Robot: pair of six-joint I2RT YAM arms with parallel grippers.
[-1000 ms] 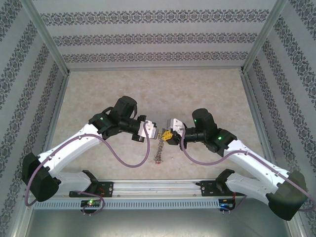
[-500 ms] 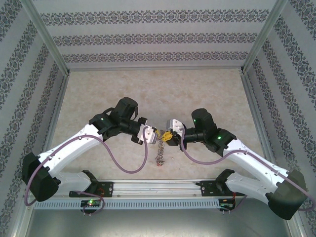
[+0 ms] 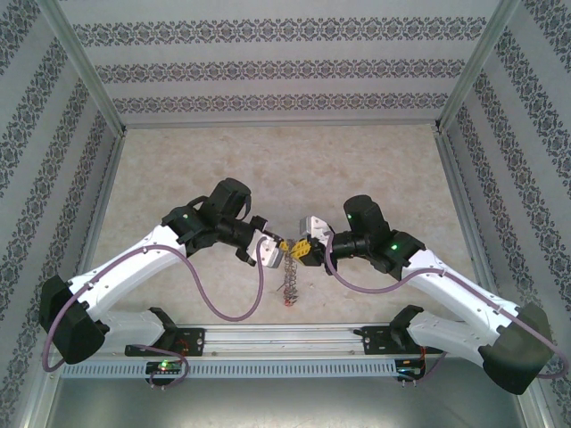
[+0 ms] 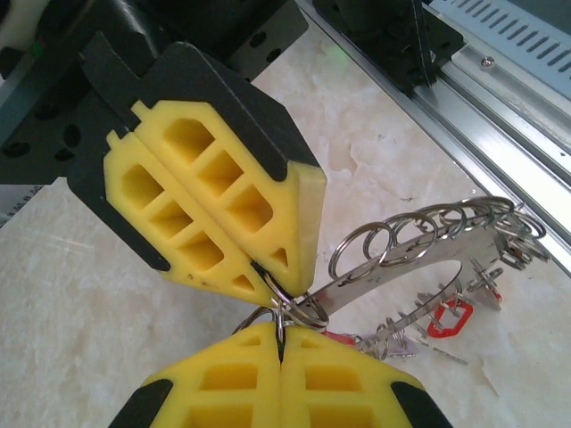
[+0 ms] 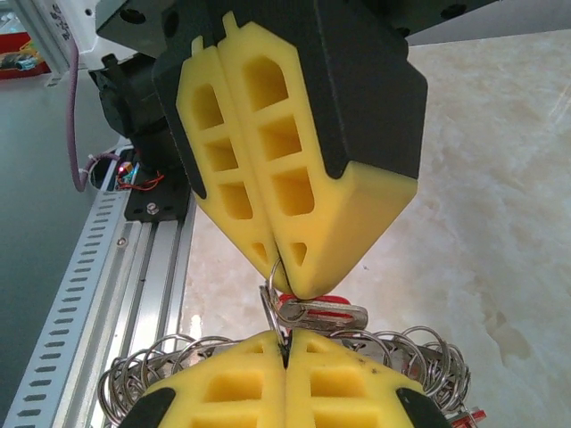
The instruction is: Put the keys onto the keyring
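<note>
Left pincer (image 4: 281, 337) and right pincer (image 5: 285, 343) each clamped shut on thin grey keyring (image 4: 284, 310). Silver keys (image 4: 406, 323), one with red tag (image 4: 449, 318), hang below keyring.

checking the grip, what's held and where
Left end effector and right end effector both pinch the thin ring at its rim, fingertips shut; the keys hang from it.

White arm links (image 3: 125, 265), black joints (image 3: 227, 198), looping purple cables (image 5: 73, 107), green lights (image 3: 183, 215), yellow hollow-celled tool pads (image 4: 299, 214)
</note>
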